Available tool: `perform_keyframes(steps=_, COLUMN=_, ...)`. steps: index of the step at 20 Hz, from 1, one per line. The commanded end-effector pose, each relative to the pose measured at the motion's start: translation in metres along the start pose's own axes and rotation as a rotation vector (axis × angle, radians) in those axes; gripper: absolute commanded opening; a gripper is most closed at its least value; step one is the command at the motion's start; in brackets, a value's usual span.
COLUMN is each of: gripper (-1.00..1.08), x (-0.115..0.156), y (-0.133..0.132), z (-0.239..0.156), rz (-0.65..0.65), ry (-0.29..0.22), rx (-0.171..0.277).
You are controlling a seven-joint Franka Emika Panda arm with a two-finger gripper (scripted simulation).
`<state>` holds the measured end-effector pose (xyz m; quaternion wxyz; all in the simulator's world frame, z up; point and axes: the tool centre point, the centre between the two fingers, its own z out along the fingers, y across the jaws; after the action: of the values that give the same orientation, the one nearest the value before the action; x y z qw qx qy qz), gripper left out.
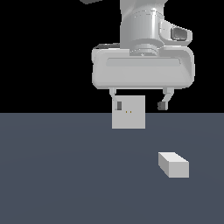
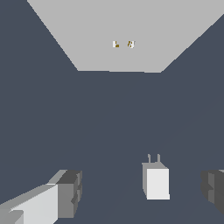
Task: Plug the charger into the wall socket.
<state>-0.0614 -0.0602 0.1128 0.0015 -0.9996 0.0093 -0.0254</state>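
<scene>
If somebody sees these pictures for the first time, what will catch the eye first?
The big white gripper hangs open in the upper middle of the exterior view, partly in front of the upright wall socket. The small charger lies alone on the dark floor, nearer the camera and toward the exterior view's right, untouched.

Arm upright, gripper (image 1: 139, 99) pointing down; jaws spread wide, unloaded

A: How many small light grey-white rectangular blocks (image 1: 173, 165)?
B: One — two thin prongs on it.
A: Flat upright light grey square plates (image 1: 128, 113)?
B: One beyond the block — two tiny orange-brown dots (image 2: 123, 44) at its centre.
</scene>
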Motion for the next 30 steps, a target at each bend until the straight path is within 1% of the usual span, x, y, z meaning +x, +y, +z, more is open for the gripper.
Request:
perform_keyframes(steps=1, gripper=1.00, x=-0.014, y=0.011, z=0.012, rz=-0.001, ry=0.005, rx=-0.002)
perform_keyframes(steps=6, gripper=1.00, x=-0.035, y=0.028, z=0.031, rz=-0.004, ry=0.012, rx=-0.003)
perform_keyframes(steps=12, gripper=1.00, x=-0.048, y=0.040, z=0.044, rz=-0.005, ry=0.017, rx=-0.004)
perform_keyframes(steps=21, gripper=1.00, x=-0.050, y=0.042, z=0.050, rz=-0.005, ry=0.017, rx=-0.004)
perform_keyframes(steps=30, gripper=1.00, x=-0.053, y=0.043, z=0.086, rz=-0.005, ry=0.018, rx=-0.004)
